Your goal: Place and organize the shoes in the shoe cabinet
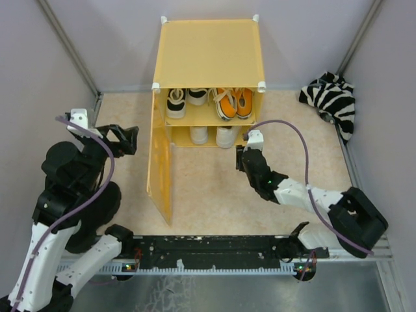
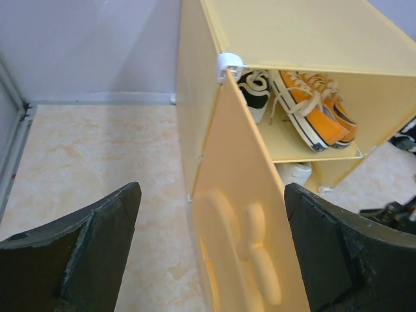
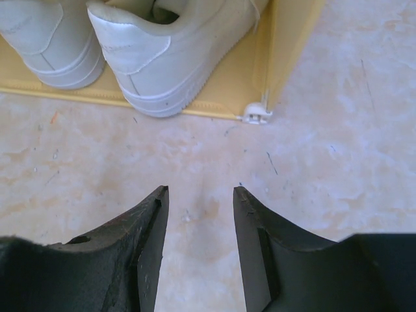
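Observation:
The yellow-orange shoe cabinet (image 1: 208,52) stands at the back, its door (image 1: 160,169) swung open toward me. On its upper shelf sit black sneakers (image 1: 176,103) and orange sneakers (image 1: 233,102); off-white sneakers (image 1: 213,135) stand on the bottom level. My left gripper (image 1: 128,139) is open and empty, left of the door; in the left wrist view its wide-spread fingers frame the embossed door (image 2: 247,247), with the orange pair (image 2: 315,107) and a black shoe (image 2: 255,91) behind. My right gripper (image 1: 241,158) is open and empty just before the off-white shoes (image 3: 172,49).
A black-and-white zebra-striped fabric bundle (image 1: 333,101) lies at the back right against the wall. Grey walls enclose the beige floor (image 1: 208,188) on three sides. The black rail (image 1: 214,250) with the arm bases runs along the near edge.

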Robot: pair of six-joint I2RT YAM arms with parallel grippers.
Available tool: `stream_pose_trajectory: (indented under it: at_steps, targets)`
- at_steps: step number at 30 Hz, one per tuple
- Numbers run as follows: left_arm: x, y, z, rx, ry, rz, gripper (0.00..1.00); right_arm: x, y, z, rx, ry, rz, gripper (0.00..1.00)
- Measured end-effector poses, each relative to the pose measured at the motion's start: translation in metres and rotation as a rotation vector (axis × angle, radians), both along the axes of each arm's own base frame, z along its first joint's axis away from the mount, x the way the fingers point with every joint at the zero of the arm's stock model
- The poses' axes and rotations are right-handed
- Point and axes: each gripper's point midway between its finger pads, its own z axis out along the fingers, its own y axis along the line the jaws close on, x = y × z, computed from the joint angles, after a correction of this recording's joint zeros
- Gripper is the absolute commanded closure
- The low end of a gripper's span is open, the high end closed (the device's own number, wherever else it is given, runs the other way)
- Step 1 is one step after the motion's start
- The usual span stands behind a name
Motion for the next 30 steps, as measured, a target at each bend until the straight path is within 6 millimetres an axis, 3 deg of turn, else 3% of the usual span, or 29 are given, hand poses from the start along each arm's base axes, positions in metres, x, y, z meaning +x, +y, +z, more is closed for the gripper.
stream_pose_trajectory:
  at_steps: [3,8,14,16,18,21,27,30]
  targets:
    - [0.002,0.013,-0.006,-0.014,0.048,0.081,0.04,-0.017,-0.015,0.011,-0.001,0.021,-0.004,0.54]
    - [0.012,0.015,-0.048,-0.007,0.185,0.140,0.06,-0.042,-0.039,0.068,0.051,-0.029,-0.014,0.48]
    - [0.020,-0.016,-0.123,-0.026,0.369,0.040,0.13,-0.058,-0.059,0.143,0.087,-0.075,-0.029,0.40]
    - [0.023,-0.031,-0.141,-0.051,0.411,-0.019,0.15,-0.063,-0.066,0.156,0.092,-0.075,-0.039,0.37]
    - [0.027,-0.049,-0.151,-0.085,0.436,-0.086,0.15,-0.070,-0.072,0.160,0.091,-0.055,-0.047,0.29]
    - [0.030,-0.076,-0.156,-0.132,0.435,-0.184,0.15,-0.080,-0.082,0.148,0.074,-0.002,-0.066,0.23]
    - [0.042,-0.130,-0.154,-0.169,0.387,-0.326,0.15,-0.089,-0.120,0.128,0.059,0.054,-0.182,0.22]
    - [0.055,-0.149,-0.159,-0.165,0.377,-0.350,0.15,-0.094,-0.122,0.125,0.083,0.063,-0.183,0.22]
